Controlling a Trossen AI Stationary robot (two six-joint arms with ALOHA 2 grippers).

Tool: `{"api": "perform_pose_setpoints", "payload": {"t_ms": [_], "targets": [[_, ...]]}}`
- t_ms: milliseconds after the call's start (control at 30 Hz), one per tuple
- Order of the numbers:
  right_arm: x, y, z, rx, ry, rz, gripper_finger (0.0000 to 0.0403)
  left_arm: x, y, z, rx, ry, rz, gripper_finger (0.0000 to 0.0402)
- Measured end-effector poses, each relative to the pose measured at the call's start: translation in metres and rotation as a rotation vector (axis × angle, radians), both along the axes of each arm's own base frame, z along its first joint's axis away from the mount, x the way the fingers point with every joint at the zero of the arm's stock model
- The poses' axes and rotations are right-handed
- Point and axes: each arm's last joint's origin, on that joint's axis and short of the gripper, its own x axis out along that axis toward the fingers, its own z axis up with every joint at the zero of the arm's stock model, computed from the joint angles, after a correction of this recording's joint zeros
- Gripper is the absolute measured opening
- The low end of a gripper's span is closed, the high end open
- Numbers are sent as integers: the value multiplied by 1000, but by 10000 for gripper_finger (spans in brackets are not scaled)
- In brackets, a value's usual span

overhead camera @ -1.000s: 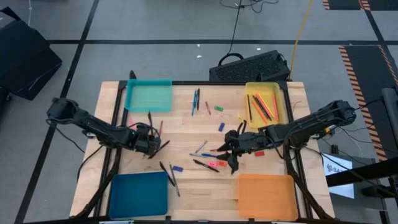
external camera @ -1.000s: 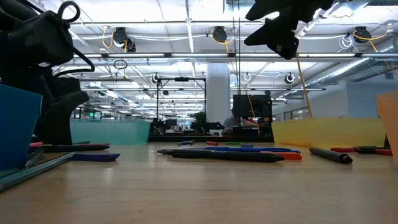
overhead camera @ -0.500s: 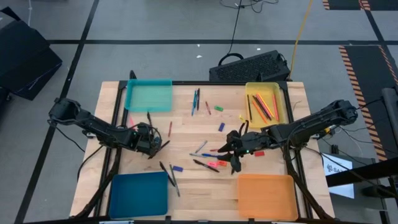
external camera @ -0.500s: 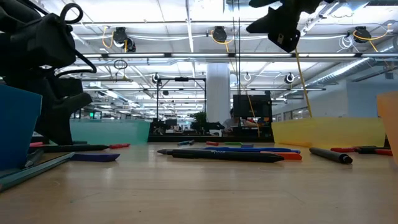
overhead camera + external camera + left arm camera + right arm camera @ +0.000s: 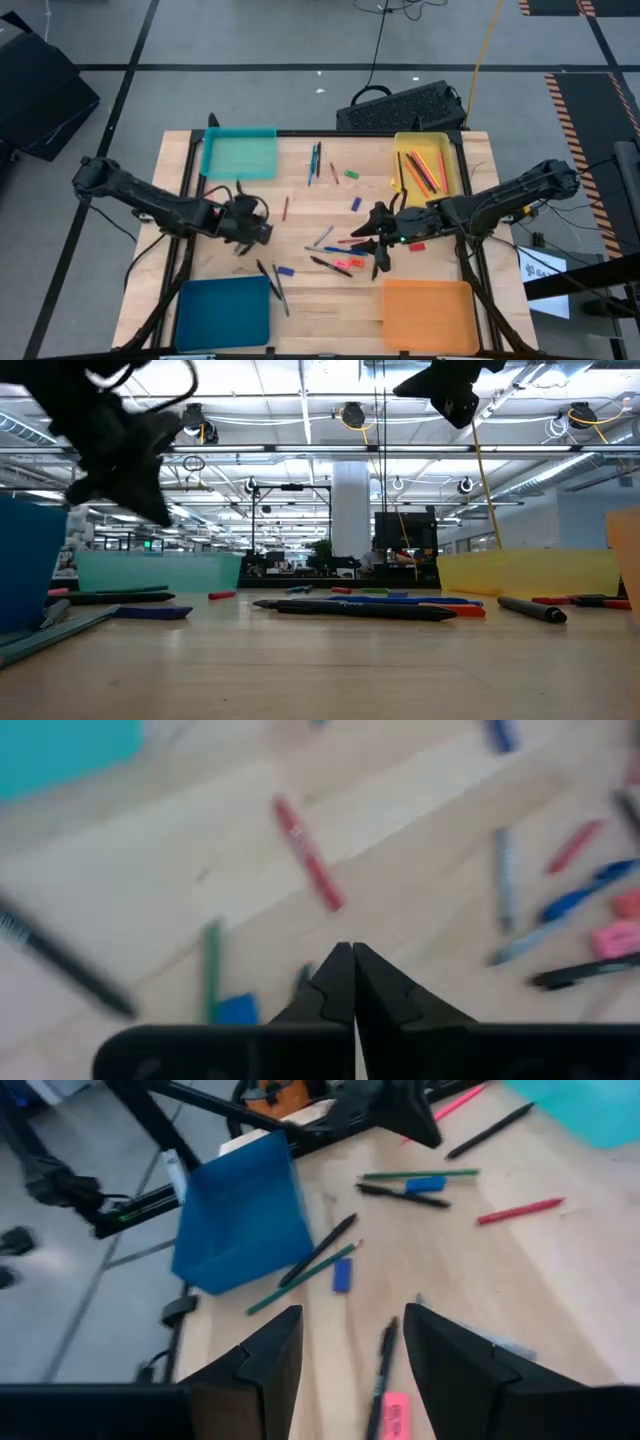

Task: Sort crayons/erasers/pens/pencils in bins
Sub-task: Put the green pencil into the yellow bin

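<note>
Here the left gripper (image 5: 252, 226), jaws shut and empty, hovers above the tabletop (image 5: 300, 300). The red pencil (image 5: 285, 208) lies just beyond it toward the teal bin (image 5: 239, 155), long axis pointing past the right side of that bin. The right gripper (image 5: 378, 245) hangs open, empty, farther off.

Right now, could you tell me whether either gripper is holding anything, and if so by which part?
Nothing is held. The left gripper is shut with nothing between its fingers, above the table; the right gripper is open and empty over the scattered pens.
</note>
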Motion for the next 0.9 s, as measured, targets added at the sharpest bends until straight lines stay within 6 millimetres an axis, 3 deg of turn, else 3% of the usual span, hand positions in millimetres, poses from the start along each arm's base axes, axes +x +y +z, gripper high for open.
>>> {"api": "perform_pose_setpoints", "payload": {"t_ms": [133,267,433,700,900], "targets": [[0,-1,0,-64,-14,-23,167,13,2,30,43,-50,-63,1],[0,-2,0,-88,-16,-12,167,9,10,31,81,45,-67,8],[0,-2,0,-98,-16,-7,167,-4,17,6,76,153,-10,49],[-2,-2,-4,-63,33,-30,167,-35,2,-47,78,161,40,135],[-2,-2,-5,-28,45,-50,167,-52,-3,-72,131,119,42,151]]}}
